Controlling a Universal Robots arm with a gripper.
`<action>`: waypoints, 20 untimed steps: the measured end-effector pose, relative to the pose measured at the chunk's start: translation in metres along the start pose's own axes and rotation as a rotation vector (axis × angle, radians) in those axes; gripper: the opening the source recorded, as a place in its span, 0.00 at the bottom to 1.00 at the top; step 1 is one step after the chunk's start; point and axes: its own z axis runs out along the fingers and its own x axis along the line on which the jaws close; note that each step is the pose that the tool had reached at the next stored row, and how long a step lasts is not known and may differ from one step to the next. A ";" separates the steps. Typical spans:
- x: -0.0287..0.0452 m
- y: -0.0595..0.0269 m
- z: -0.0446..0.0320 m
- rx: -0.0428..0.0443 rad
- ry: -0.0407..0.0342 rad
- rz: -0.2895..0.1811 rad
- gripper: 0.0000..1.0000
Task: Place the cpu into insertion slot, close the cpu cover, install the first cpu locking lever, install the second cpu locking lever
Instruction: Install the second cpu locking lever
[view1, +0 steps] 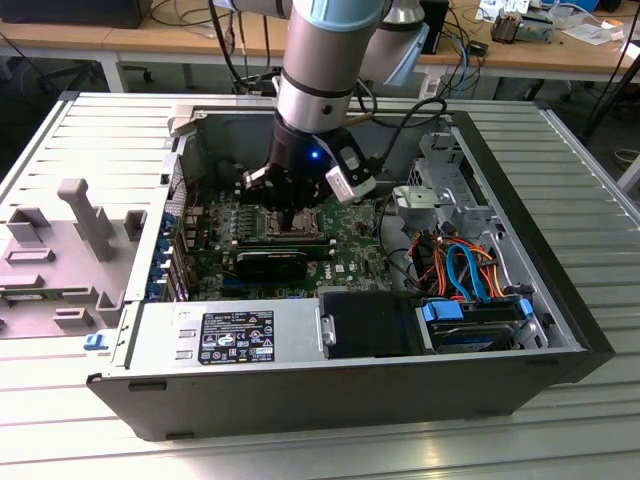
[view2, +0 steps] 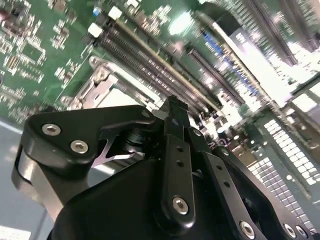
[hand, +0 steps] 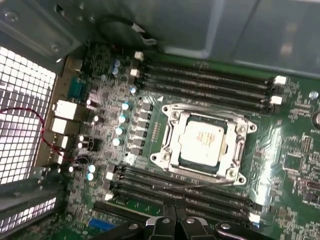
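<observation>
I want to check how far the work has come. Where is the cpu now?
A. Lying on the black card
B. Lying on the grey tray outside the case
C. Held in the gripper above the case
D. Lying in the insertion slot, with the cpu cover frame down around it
D: in the first wrist view the cpu lies flat in the insertion slot, its silver top showing through the window of the cpu cover.

the cpu (hand: 201, 144), a flat square chip with a pale silver-grey top, lies level in the insertion slot (hand: 175, 159). the cpu cover (hand: 235, 142), a thin silver frame, is folded down flat around it, the chip showing through its window. memory slots run along both sides of the socket.
</observation>
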 end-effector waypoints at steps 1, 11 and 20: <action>-0.0010 0.0001 0.0000 0.0032 0.0006 0.006 0.11; -0.0036 0.0038 0.0056 -0.0169 0.0004 0.143 0.11; -0.0039 0.0133 0.0092 -0.0176 0.0027 0.145 0.11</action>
